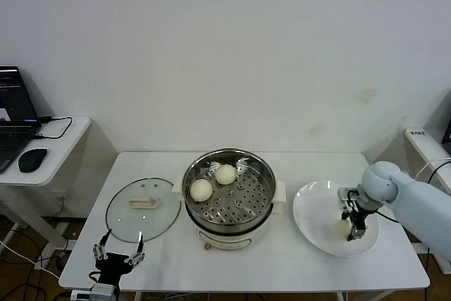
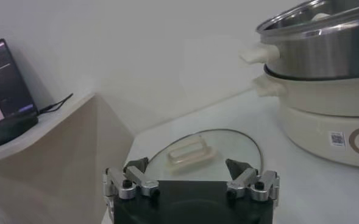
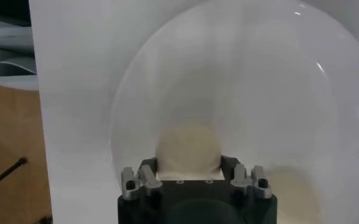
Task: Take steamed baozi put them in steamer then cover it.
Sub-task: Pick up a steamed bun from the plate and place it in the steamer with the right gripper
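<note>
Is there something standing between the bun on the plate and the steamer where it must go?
Nothing visible does. The right claw is shut on the baozi on the plate. The table toward the steamer is bare, and the cover lies on its far side, leaving it open.

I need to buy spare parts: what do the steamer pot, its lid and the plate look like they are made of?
Steamer: polished metal pot, probably stainless steel, mirror-like reflections, on a cream base, likely plastic.
Lid: clear glass, the table shows through; metal rim, cream handle, likely plastic.
Plate: glossy white, ceramic or melamine; cannot tell which.
</note>
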